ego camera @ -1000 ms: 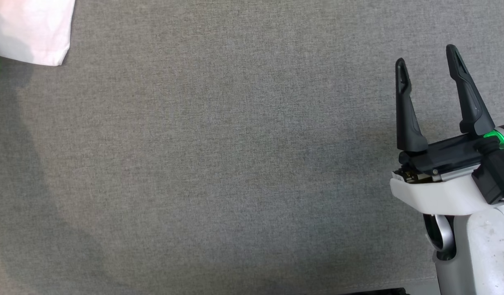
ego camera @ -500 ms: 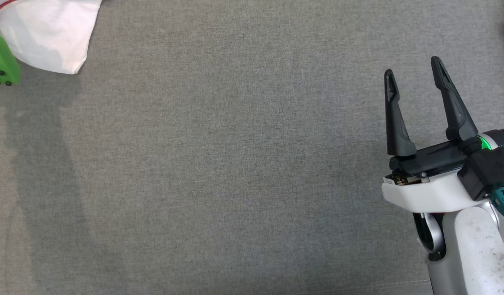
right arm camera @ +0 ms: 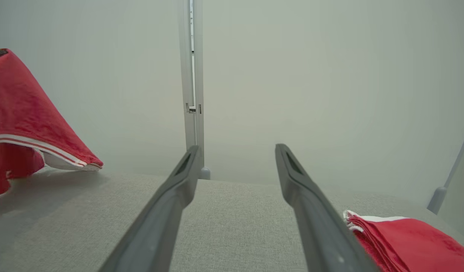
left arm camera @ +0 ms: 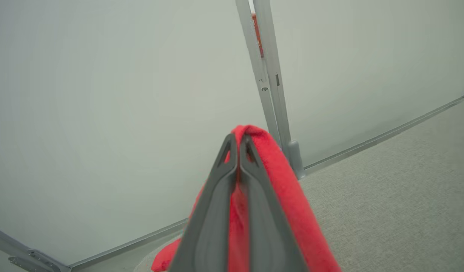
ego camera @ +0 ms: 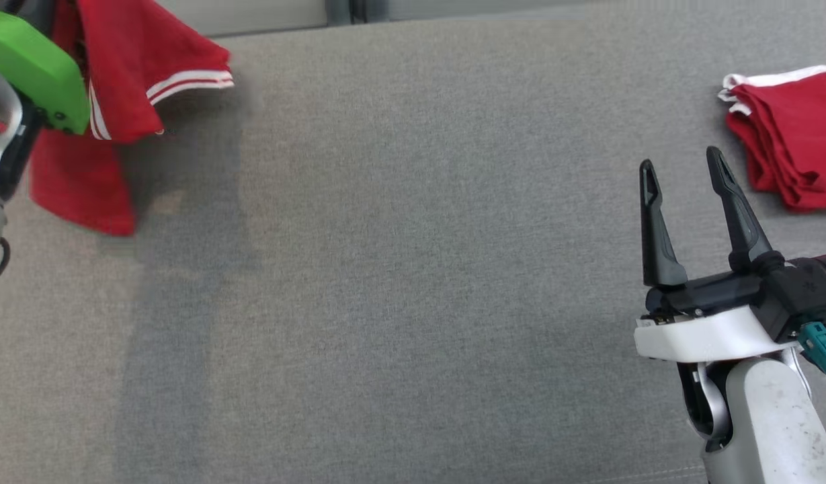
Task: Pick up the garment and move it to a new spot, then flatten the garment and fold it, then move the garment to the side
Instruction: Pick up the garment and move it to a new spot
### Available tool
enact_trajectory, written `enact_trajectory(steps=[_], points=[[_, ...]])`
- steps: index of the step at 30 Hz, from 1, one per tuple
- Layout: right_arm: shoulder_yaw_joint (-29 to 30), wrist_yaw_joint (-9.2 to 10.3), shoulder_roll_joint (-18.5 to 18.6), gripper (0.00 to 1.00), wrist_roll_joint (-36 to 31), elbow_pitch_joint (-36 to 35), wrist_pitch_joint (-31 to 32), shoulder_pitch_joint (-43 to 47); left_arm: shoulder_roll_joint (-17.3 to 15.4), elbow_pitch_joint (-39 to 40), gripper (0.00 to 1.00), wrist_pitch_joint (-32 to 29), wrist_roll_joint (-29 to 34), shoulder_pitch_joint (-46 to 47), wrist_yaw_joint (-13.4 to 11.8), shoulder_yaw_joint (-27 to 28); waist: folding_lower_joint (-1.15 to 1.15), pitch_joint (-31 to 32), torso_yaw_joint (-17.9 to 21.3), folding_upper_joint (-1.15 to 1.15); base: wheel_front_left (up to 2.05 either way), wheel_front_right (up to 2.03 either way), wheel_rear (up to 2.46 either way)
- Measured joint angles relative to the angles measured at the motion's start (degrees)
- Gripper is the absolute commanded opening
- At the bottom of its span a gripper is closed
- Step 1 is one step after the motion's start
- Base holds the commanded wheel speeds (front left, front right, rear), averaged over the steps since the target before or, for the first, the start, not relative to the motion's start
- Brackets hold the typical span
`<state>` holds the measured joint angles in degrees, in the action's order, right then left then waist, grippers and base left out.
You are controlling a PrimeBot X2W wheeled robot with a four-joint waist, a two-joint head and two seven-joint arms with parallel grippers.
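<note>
Holding now: our left gripper (left arm camera: pixel 238 138) has its two dark fingers pressed together on a fold of the red garment (left arm camera: pixel 288 189), with cloth pinched between them.
Garment place: it hangs from our left gripper, draping over the fingertips and down one side. In the head view the garment (ego camera: pixel 110 81) falls in loose folds below that wrist. We cannot tell whether its lowest fold touches the surface.
Garment cloth: a soft, slightly fuzzy red knit. The sleeve hem carries thin white stripes and flares out to a point (right arm camera: pixel 20 98), showing a pale inner face.
Right gripper: our right gripper (ego camera: pixel 680 158) has its long tapered fingers spread wide with nothing between them, and they point across the surface.
Surface: a flat grey woven cloth covering (ego camera: pixel 413 269) lies under both grippers, with a soft shadow beneath the hanging garment.
Folded stack: a flat pile of red cloth with a white edge (ego camera: pixel 796 141) lies just ahead of our right gripper, to its outer side and apart from its fingers.
Green cover: a smooth rounded green shell (ego camera: pixel 29 64) on our left wrist sits in front of the garment and hides part of it.
Backdrop: pale smooth wall panels (left arm camera: pixel 103 94) stand beyond our left fingertips, joined by a slim grey post (left arm camera: pixel 267 75).
</note>
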<state>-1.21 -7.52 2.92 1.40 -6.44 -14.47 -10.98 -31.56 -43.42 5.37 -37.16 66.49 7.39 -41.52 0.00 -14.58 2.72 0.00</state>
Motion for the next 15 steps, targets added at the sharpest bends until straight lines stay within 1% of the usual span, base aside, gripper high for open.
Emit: enact_trajectory(steps=[4, 7, 12, 15], points=[[1.2, 0.0, 0.0, 1.0, 0.9, 0.8, -0.3, 1.4, 0.6, 5.0, 0.0, -0.1, -2.0, 0.0, 0.0, -3.5, 0.0, 4.3, 0.9, 0.0, 0.0, 0.0, 0.0], [1.9, 0.0, 0.0, 1.0, 1.4, 1.1, -0.3, 2.1, 2.0, 7.8, 0.0, -0.3, -2.8, 0.0, 0.0, -5.4, 0.0, 7.0, 1.7, 0.0, 0.0, 0.0, 0.0], [2.0, 0.0, 0.0, 1.0, 2.1, 1.2, -0.5, 2.8, 6.6, 10.2, 0.0, 0.3, -4.6, -0.3, -0.4, -6.3, 0.0, 10.1, 3.9, 0.0, 0.0, 0.0, 0.0], [1.6, 0.0, 0.0, 1.0, 2.7, 1.4, -0.5, 3.1, 10.7, 10.6, 0.0, 1.5, -5.5, -2.8, -1.4, -6.9, 0.0, 10.6, 5.5, 0.0, 0.0, 0.0, 0.0]])
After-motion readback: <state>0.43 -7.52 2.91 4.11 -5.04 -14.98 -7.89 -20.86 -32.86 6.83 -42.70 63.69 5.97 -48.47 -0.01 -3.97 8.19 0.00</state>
